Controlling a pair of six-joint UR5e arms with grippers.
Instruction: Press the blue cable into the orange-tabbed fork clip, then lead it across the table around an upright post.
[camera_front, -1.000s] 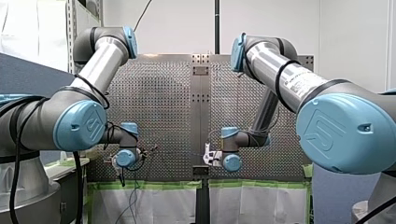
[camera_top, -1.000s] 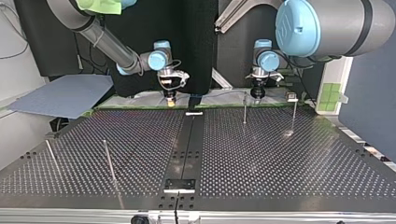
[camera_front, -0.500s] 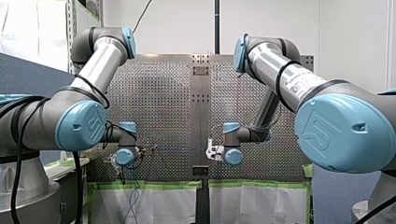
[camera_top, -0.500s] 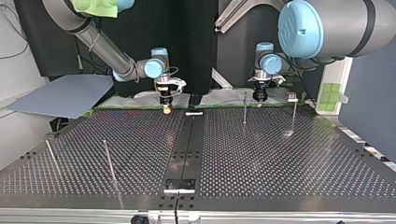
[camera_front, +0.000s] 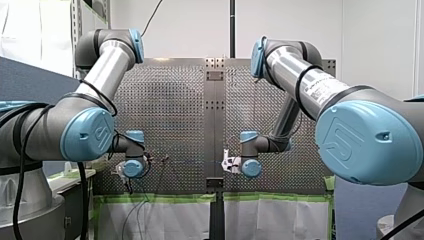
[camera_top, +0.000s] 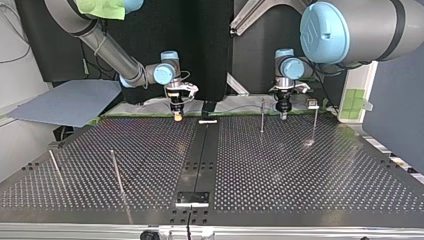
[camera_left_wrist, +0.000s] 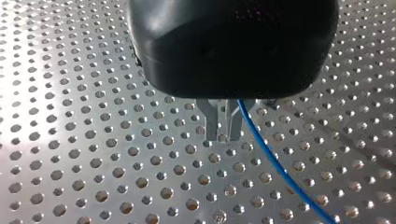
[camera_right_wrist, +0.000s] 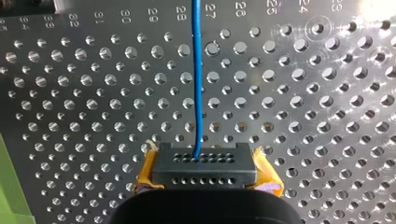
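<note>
Top view: my left gripper (camera_top: 283, 116) lower, rightward past post (camera_top: 262, 116), beside blue cable (camera_left_wrist: 275, 163).

White wall (camera_front: 190, 30) filled back of front view. Metal shelf rack (camera_front: 75, 35) stood at far left; dark pole (camera_front: 232, 27) rose at centre. White sheeting (camera_front: 165, 220) hung below perforated table (camera_front: 175, 100), edged with green tape (camera_front: 160, 198). In top view, black curtain (camera_top: 200, 45) backed table, grey-blue board (camera_top: 70, 102) lay at left and blue partition (camera_top: 400, 115) stood at right. Glare patched table surface.
</note>
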